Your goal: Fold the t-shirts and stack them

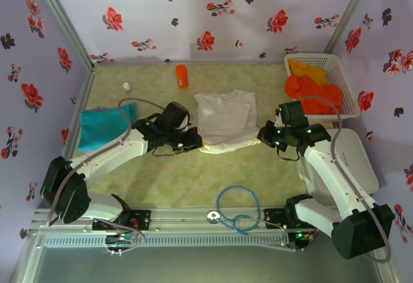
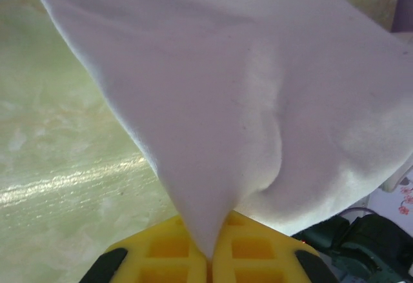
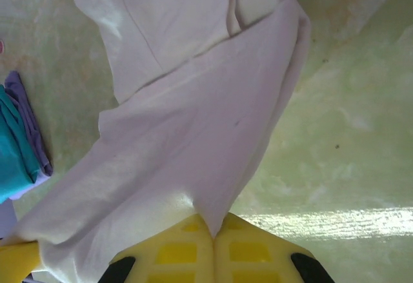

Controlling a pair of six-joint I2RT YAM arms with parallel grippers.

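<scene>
A white t-shirt (image 1: 224,118) lies mid-table with its near hem lifted between both arms. My left gripper (image 1: 195,142) is shut on the hem's left corner; in the left wrist view the cloth (image 2: 258,102) fans out from the pinched yellow pads (image 2: 174,251). My right gripper (image 1: 263,135) is shut on the right corner, the white cloth (image 3: 193,141) running up from its pads (image 3: 251,251). A folded teal t-shirt (image 1: 103,125) lies at the left, also seen in the right wrist view (image 3: 14,147). Orange t-shirts (image 1: 314,89) fill the basket.
The white lattice basket (image 1: 348,83) stands at the back right. An orange bottle (image 1: 182,75) and a small white cap (image 1: 126,86) sit near the back wall. A white box (image 1: 352,160) lies right of my right arm. A blue cable loop (image 1: 237,209) rests by the front rail.
</scene>
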